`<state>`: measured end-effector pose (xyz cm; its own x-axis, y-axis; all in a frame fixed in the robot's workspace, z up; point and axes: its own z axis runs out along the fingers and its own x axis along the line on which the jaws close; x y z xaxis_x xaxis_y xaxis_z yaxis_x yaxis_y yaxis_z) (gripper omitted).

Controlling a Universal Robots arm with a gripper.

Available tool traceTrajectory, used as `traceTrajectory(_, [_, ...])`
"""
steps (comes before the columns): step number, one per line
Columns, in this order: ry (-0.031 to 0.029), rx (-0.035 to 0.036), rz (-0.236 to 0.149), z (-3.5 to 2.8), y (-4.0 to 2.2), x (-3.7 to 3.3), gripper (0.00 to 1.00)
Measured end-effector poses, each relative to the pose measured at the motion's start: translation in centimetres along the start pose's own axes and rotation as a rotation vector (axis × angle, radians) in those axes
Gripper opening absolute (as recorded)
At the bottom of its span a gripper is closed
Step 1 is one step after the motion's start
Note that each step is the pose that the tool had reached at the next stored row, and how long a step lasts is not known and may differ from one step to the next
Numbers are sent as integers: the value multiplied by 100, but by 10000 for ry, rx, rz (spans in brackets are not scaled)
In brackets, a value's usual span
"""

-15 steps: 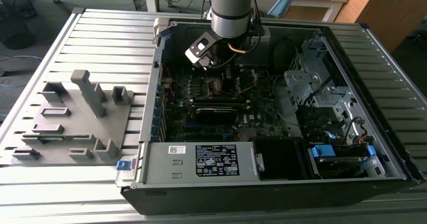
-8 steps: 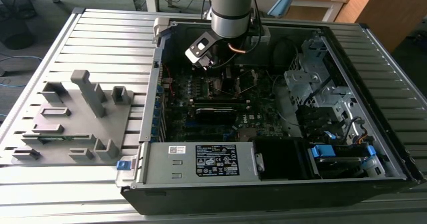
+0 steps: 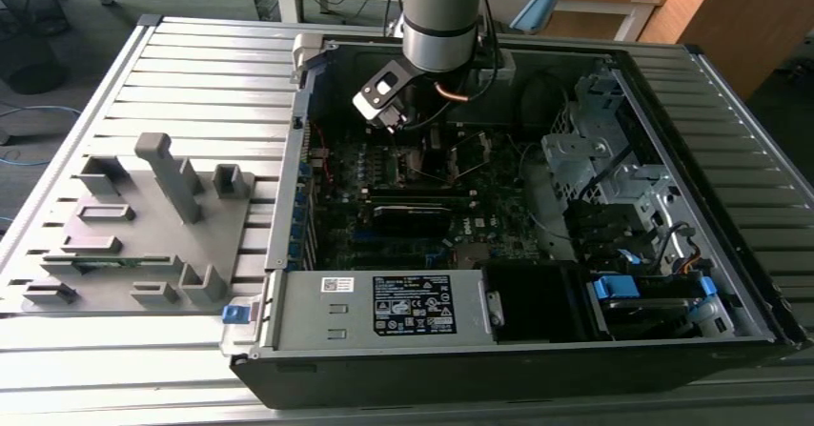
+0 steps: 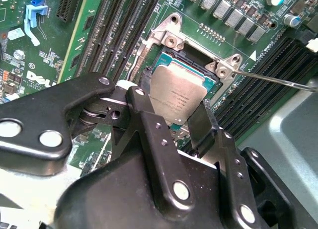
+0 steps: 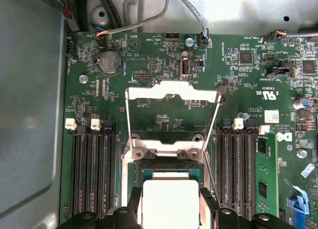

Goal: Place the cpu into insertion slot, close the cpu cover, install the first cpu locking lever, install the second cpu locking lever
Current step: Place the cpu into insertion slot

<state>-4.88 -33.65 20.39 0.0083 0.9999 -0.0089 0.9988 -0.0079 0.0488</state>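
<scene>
The cpu, a flat square chip with a silver-grey top, sits between my gripper's two black fingers, which press its opposite edges. It hangs right over, or just in, the insertion slot; I cannot tell whether it is seated. In the first wrist view the cpu shows bright between the fingertips, with the insertion slot's rim just beyond. The cpu cover, a thin silver frame, is swung open and away from the slot. A thin wire locking lever stands free beside the slot. In the exterior view the gripper is low inside the open computer case.
Black memory slots flank the socket on both sides. A white-labelled power supply box is at the case's near edge and a metal drive cage at the exterior view's right. A grey fixture block stands outside the case at the exterior view's left.
</scene>
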Motion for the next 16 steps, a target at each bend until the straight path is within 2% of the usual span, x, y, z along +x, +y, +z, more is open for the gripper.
traceTrajectory(11, [4, 4, -108, 31, 4, 17, 54])
traceTrajectory(16, [5, 3, -110, 70, 2, 36, 54])
